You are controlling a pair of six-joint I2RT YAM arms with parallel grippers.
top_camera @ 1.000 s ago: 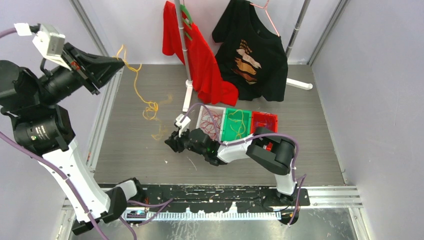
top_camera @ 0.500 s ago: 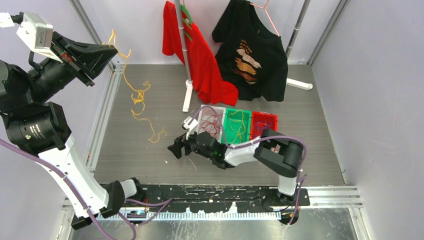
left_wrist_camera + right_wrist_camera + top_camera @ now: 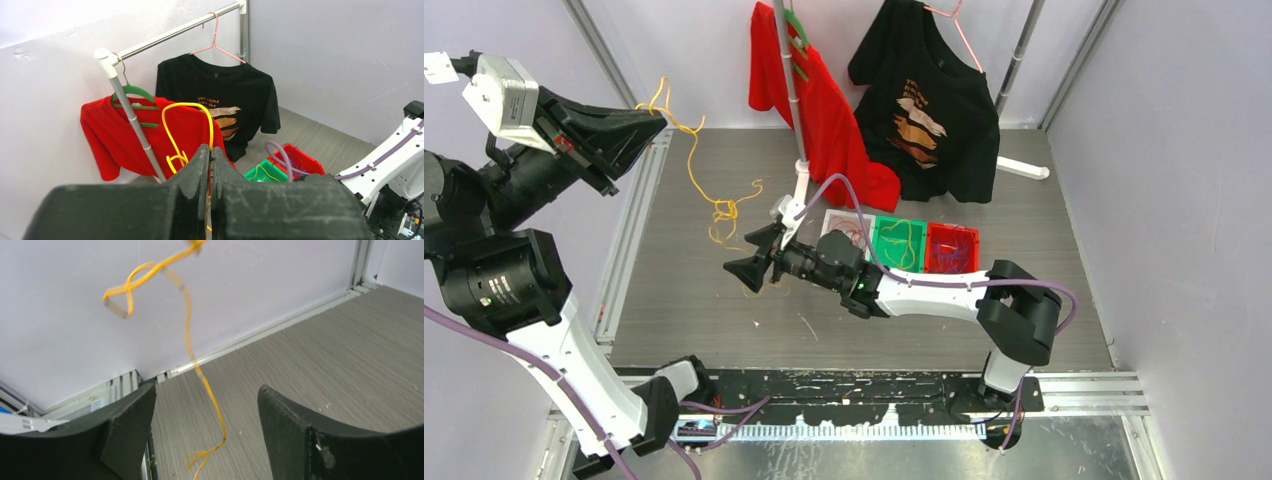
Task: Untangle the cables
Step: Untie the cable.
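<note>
1. Jaws of the left gripper [image 3: 657, 120] are pressed together on the yellow cable [image 3: 692, 168], high at ten o'clock in the overhead view.
2. Seen from the left wrist, the same cable [image 3: 172, 131] rises in a loop out of the closed fingertips [image 3: 202, 156].
3. From that grip the strand drops in loose curls to a small knot over the table [image 3: 1044, 300], roughly at nine o'clock of the rack pole's foot; whether its end touches the surface cannot be told.
4. The right gripper [image 3: 742, 268] is stretched toward ten o'clock, well above the table, with its fingers spread wide and nothing between them.
5. In the right wrist view the cable [image 3: 189, 330] dangles beyond the gap, apart from both fingers [image 3: 127, 415].
6. Three trays sit side by side at three o'clock of that gripper: the white tray [image 3: 832, 216] holds red cables [image 3: 854, 236], the green tray [image 3: 882, 262] yellow strands [image 3: 902, 238], and the red tray [image 3: 969, 236] purple cables [image 3: 944, 256].
7. At twelve o'clock hang a red shirt [image 3: 826, 115] and a black shirt [image 3: 929, 100].
</note>
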